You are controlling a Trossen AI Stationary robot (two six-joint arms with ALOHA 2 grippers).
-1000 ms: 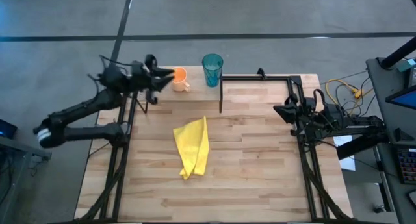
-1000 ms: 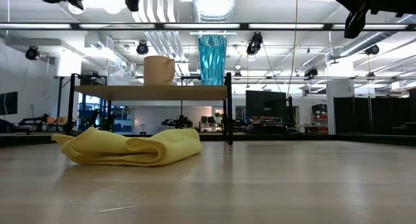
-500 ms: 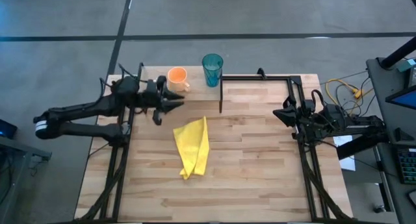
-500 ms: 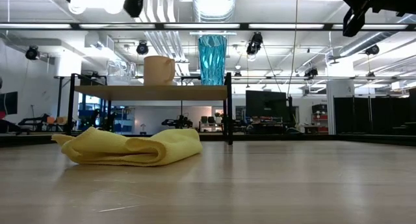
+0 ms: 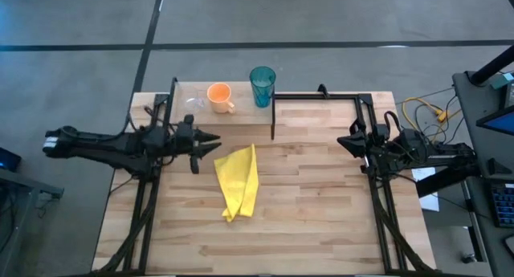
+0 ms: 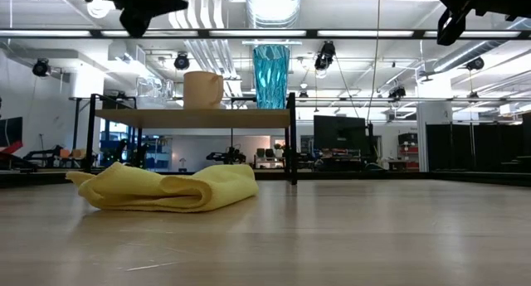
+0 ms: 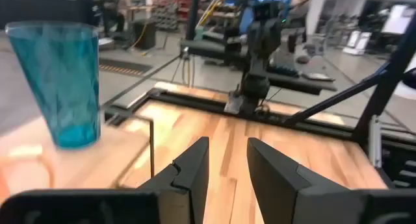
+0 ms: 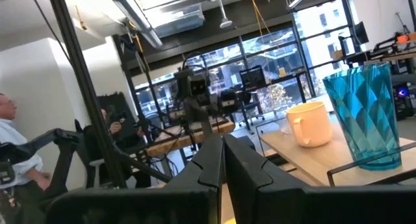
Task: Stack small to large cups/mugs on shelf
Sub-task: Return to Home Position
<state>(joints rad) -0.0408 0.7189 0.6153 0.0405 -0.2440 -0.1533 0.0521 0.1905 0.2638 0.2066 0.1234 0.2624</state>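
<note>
The light-wood shelf [image 5: 241,118] stands at the table's far left on thin black legs. On it rest, each on its base, a tiny clear glass [image 5: 191,100], an orange mug [image 5: 219,94] with its handle toward the near side, and a tall teal tumbler [image 5: 262,86]. In the low view they stand in a row on the shelf [image 6: 195,118]: glass [image 6: 153,91], mug [image 6: 203,89], tumbler [image 6: 270,76]. My left gripper [image 5: 212,139] is open and empty, just near of the shelf. My right gripper [image 5: 340,140] is shut and empty at the table's right edge.
A crumpled yellow cloth [image 5: 238,181] lies on the tabletop near the middle, just right of my left gripper; it also shows in the low view [image 6: 166,189]. Black frame rails run along the table's left, right and far sides. Bare wood lies toward the near edge.
My left gripper has drawn back from the orange mug on the shelf, going toward the table's near edge, and its arm has swung toward the left edge. The mug, glass and tumbler stay where they were.
</note>
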